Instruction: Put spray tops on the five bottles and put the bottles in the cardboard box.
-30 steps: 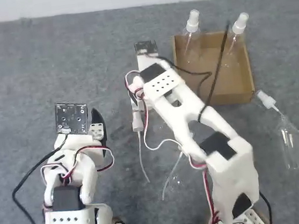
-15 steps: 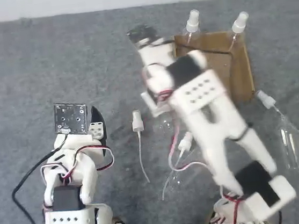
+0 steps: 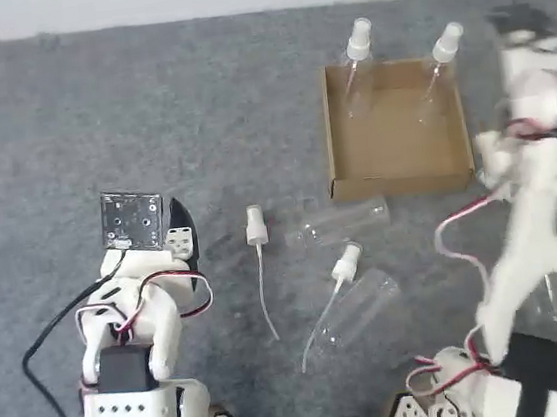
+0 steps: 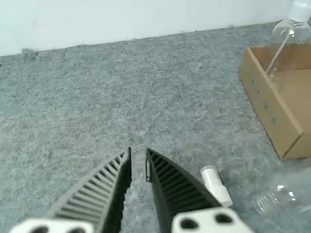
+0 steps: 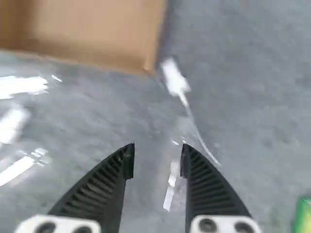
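The cardboard box (image 3: pixel 397 137) lies at the far centre-right, with two capped bottles (image 3: pixel 356 57) (image 3: pixel 440 61) upright at its far side. Two clear bottles without tops lie in front of it (image 3: pixel 345 223) (image 3: pixel 362 305). Two loose spray tops with tubes lie beside them (image 3: pixel 254 226) (image 3: pixel 345 261). My left gripper (image 4: pixel 138 165) hovers shut and empty over the carpet, short of a spray top (image 4: pixel 214 184). My right gripper (image 5: pixel 156 156) is open above a lying topless bottle; a loose spray top (image 5: pixel 175 82) sits by the box corner (image 5: pixel 148 53). The right arm (image 3: pixel 546 168) stands right of the box.
Grey carpet (image 3: pixel 96 108) covers the table up to a white wall at the far edge. The left arm's base (image 3: pixel 130 407) sits at the near left. Open carpet stretches left of the box. A green object (image 5: pixel 304 213) shows at the right wrist view's edge.
The right arm swung from left of the box over to the box's right side, uncovering two topless bottles. The left arm stayed still.
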Robot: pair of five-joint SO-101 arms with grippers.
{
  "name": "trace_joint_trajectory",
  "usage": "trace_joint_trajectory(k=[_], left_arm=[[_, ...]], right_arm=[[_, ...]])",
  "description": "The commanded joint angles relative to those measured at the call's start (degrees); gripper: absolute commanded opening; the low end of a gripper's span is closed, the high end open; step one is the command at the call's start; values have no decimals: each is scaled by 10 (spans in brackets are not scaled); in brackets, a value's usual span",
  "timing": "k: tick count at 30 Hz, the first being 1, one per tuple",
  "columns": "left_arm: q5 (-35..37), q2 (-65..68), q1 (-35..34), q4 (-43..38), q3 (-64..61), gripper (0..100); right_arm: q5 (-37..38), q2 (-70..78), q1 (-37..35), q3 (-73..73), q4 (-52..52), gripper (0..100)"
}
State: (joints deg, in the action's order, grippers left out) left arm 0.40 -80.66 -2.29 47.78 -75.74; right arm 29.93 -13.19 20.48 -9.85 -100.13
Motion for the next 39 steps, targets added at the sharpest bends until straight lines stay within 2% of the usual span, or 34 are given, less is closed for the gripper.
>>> trace_joint_trajectory(k=[1, 5, 13, 21, 30, 33, 39], left_arm=[[6, 6, 3, -18, 9, 40], [6, 7, 3, -18, 9, 40], [6, 7, 3, -24, 1, 40], [6, 7, 3, -34, -6, 40], [6, 7, 3, -34, -6, 40], [6, 7, 3, -34, -6, 40], [6, 7, 4, -34, -7, 40]], right_arm=[[71, 33, 58, 2, 20, 113], [108, 102, 81, 3, 68, 113], [156, 211, 78, 2, 178, 113], [159, 315, 27, 0, 254, 246], [157, 399, 15, 0, 313, 249], [158, 426, 17, 0, 317, 236], [156, 450, 20, -1, 318, 88]])
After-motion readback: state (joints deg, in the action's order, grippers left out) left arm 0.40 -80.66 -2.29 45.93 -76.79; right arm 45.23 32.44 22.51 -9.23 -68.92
